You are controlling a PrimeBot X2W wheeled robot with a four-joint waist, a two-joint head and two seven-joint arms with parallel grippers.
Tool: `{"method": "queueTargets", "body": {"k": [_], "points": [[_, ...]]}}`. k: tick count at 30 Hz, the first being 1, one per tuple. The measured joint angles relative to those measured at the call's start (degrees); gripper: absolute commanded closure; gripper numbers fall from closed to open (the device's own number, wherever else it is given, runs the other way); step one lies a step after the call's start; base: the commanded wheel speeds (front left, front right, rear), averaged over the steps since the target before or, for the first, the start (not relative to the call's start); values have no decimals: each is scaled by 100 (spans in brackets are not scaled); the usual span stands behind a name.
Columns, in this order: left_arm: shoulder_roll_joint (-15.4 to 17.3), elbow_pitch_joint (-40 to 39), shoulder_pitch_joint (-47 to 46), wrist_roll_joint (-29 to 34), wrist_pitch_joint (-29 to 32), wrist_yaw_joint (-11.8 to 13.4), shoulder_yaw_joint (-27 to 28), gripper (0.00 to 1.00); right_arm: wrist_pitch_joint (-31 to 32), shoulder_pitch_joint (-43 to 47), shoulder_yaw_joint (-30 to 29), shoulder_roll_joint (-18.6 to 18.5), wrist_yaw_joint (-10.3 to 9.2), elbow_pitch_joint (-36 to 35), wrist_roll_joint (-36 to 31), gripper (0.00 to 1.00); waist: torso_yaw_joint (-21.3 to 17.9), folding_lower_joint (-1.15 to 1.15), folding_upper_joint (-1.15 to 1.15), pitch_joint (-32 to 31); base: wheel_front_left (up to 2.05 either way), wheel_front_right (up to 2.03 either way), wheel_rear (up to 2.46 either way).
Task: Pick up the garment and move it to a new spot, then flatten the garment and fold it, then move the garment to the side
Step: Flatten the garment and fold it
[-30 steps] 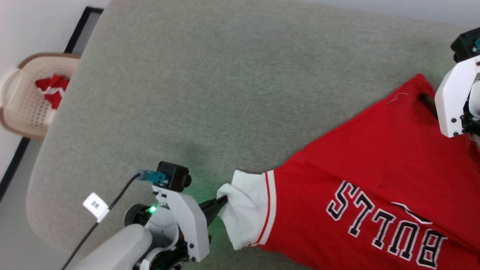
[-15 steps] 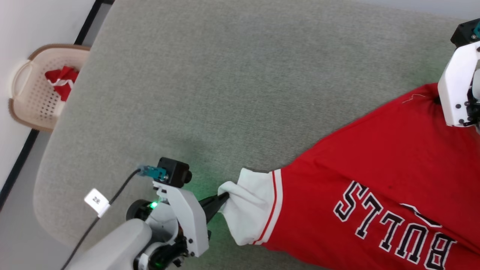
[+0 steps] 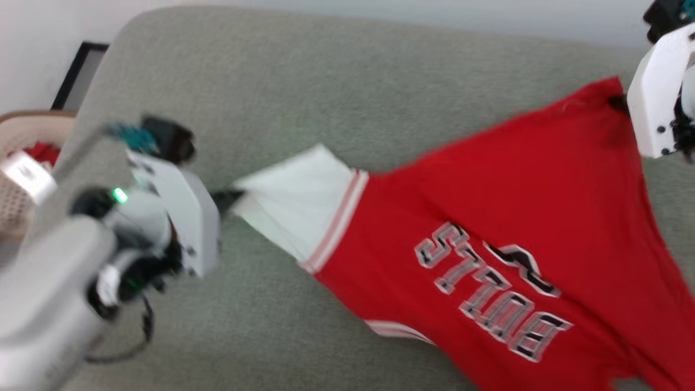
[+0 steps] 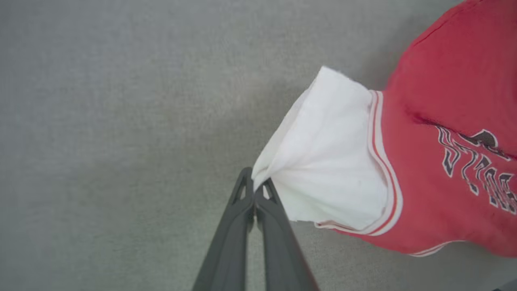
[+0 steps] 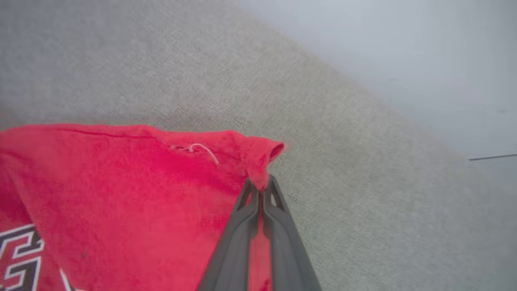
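The garment [image 3: 521, 195], a red jersey T-shirt with white red-striped sleeves and black "BULLS" lettering, hangs stretched above the grey-green padded surface [image 3: 326, 81]. My left gripper [image 3: 231, 196] is shut on the tip of the white sleeve [image 4: 323, 161]; its fingertips [image 4: 255, 190] pinch the cloth. My right gripper [image 5: 260, 188] is shut on a red hem corner [image 5: 262, 155] at the head view's upper right, where a loose white thread shows. The shirt [image 5: 101, 194] spreads taut between the two grips.
A beige perforated basket [image 3: 21, 163] with red cloth in it stands on the floor past the surface's left edge. A pale wall [image 5: 404, 60] lies beyond the surface's far edge. The head view is blurred.
The right gripper has shut on the red hem corner. Both arms have lifted, raising the shirt off the surface and pulling it taut. The head camera has also shifted.
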Motion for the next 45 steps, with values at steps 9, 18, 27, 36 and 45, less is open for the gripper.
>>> {"method": "queueTargets", "body": {"k": [9,18,27,36,45], "points": [[343,443,-1515,349,662,-136,244,100,-648,-225,-37,-380,0,-498,126,100,-445,0,0,-521,0,0,0],[235,1305,-2541,671,864,-528,212,100,-905,-309,-75,-762,0,-1010,208,100,-771,0,0,-1130,0,0,0],[-52,1863,-3346,786,882,-839,240,100,-780,-304,-386,-1065,0,-1580,421,100,-1032,0,0,-1547,0,0,0],[-436,2354,-4188,1014,695,-1009,238,100,-582,-326,-935,-890,0,-1873,636,100,-1133,0,0,-1269,0,0,0],[-804,3064,-5276,1479,288,-1071,208,100,-800,-1241,-1656,-29,-1,-934,-282,100,-1167,0,0,-358,0,0,0]]}}
